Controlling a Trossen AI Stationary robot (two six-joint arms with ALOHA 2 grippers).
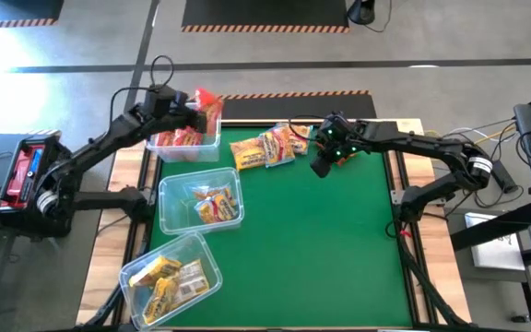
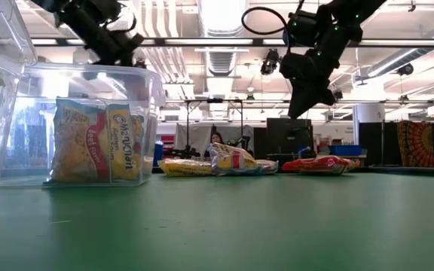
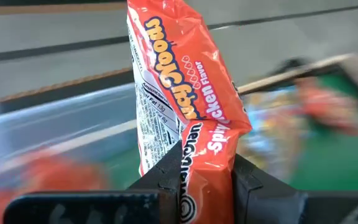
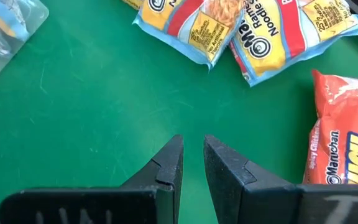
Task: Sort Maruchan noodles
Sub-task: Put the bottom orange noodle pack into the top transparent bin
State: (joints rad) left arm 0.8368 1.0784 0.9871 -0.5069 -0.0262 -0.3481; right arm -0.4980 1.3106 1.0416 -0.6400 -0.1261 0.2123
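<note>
Red glossy wrapper, a spicy chicken packet (image 3: 185, 93), stands pinched between the fingers of the left gripper (image 1: 194, 109), long axis upright, right over the far bin (image 1: 184, 148) that already holds red packets (image 1: 179, 139); my guess is the drop is next, straight down. The right gripper (image 4: 191, 163) hovers empty, fingers slightly parted, beside the loose pile (image 1: 267, 148) lying right of that bin

2 matte black jointed arms, looping black cables, green indicator lights by the right end effector (image 1: 322, 168).
</note>
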